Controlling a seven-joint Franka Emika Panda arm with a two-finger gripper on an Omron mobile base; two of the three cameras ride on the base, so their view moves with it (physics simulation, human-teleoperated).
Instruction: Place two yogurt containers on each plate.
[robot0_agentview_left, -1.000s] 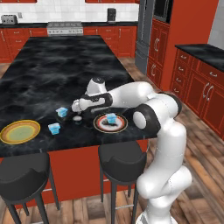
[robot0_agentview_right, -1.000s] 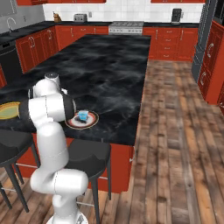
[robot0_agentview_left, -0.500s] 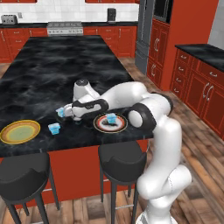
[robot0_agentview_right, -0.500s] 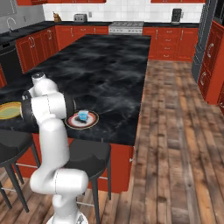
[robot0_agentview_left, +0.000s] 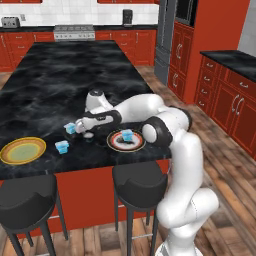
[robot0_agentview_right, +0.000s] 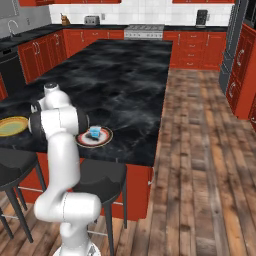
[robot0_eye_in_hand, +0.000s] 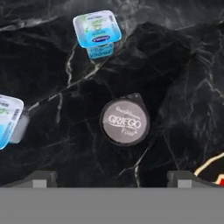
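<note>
Island counter: plates, yogurt tubs, gripper (robot0_eye_in_hand: 112, 179)

Red-rimmed plate (robot0_agentview_left: 114, 145) holds one yogurt tub (robot0_agentview_left: 127, 135); yellow plate (robot0_agentview_left: 22, 150) near counter's front edge, bare; two tubs (robot0_agentview_left: 62, 146) (robot0_agentview_left: 70, 128) and grey-lidded Griego cup (robot0_eye_in_hand: 124, 121) on open marble between plates; gripper spread wide, nothing held.

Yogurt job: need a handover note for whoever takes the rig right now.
End effector: open, empty, hovering over a round grey-lidded cup on the counter.
Red-rimmed plate: one yogurt tub on it.
Yellow plate: nothing on it.
Loose on the counter between the plates: far tub, near tub.
Left: one more tub for the red-rimmed plate, two for the yellow plate.
</note>
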